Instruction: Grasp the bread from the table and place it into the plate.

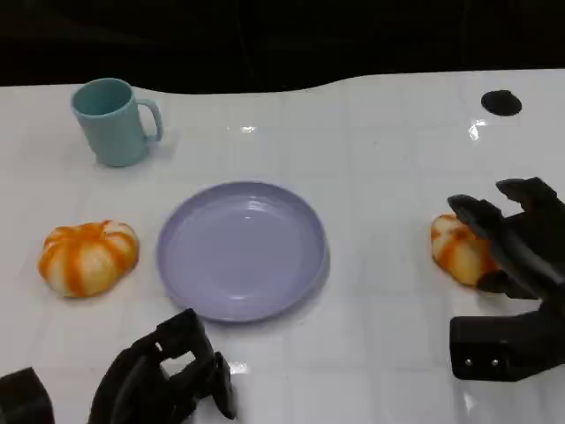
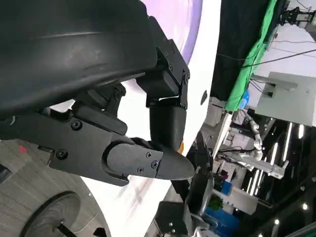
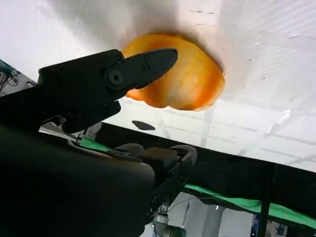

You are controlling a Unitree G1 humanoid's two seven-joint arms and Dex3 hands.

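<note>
– Bread first: which roll is the nearer hand going for?

– Two orange-and-white striped, rounded bread rolls are lying on the white table [image 1: 380,177], one on each side of the round lavender plate [image 1: 177,265]. The roll right of the plate [image 1: 457,247] is sitting directly under the right hand [image 1: 512,252], whose black fingers are spreading open around it; whether they are touching it yet, I cannot tell.

– And the other roll?

– The roll left of the plate [image 1: 88,256] is lying apart from the left hand [image 1: 168,380], which is resting near the table's front edge, fingers curled in on nothing.

– So which way is the carry running?

– Leftward, I judge, from the right roll toward the plate. That roll's long axis is running roughly toward and away from the robot.
</note>
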